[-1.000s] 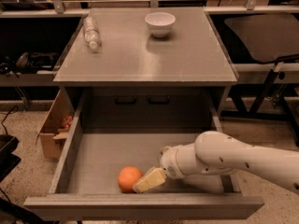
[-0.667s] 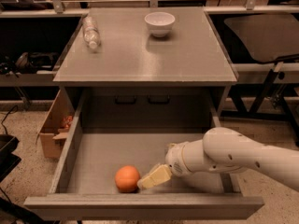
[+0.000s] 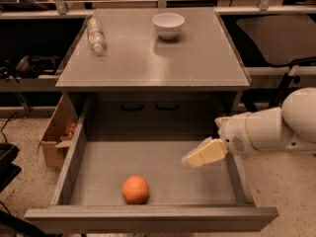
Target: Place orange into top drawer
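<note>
Now the orange (image 3: 135,189) is lying near the front of the open top drawer (image 3: 168,171).
At left, a cardboard box (image 3: 53,138) is sitting beside the cabinet (image 3: 148,60), which is bearing a bottle (image 3: 96,33) and a white bowl (image 3: 168,24). At right, the gripper (image 3: 205,153) is hovering over the drawer's right side, apart from the orange and carrying nothing; it is standing fully open.

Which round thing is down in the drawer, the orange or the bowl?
The orange, in the top drawer near its front wall; the white bowl stands on the cabinet top. The gripper hovers over the drawer's right side.
</note>
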Robot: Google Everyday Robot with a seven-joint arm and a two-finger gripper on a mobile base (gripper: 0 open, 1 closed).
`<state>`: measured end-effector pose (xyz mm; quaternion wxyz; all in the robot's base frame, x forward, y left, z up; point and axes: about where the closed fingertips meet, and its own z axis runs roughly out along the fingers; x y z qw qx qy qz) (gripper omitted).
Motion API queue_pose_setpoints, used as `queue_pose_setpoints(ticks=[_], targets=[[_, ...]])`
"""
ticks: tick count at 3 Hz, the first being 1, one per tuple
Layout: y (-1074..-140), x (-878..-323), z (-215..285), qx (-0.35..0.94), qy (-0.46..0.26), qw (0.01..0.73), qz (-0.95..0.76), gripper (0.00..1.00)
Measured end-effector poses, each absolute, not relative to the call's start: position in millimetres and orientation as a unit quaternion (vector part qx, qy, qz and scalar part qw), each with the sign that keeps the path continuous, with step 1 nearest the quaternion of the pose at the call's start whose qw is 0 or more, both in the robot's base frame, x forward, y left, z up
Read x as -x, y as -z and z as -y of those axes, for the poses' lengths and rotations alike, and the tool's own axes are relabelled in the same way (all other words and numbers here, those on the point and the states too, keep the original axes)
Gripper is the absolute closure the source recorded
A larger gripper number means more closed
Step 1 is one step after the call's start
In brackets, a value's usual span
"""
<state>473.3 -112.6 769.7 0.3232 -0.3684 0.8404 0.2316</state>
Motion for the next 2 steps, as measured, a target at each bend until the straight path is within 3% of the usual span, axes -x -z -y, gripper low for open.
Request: queue_pose_setpoints(ticks=[2], targets=[[-883.6,-478.6,183.7,0.404,-0.187,0.307,-0.841,0.00]])
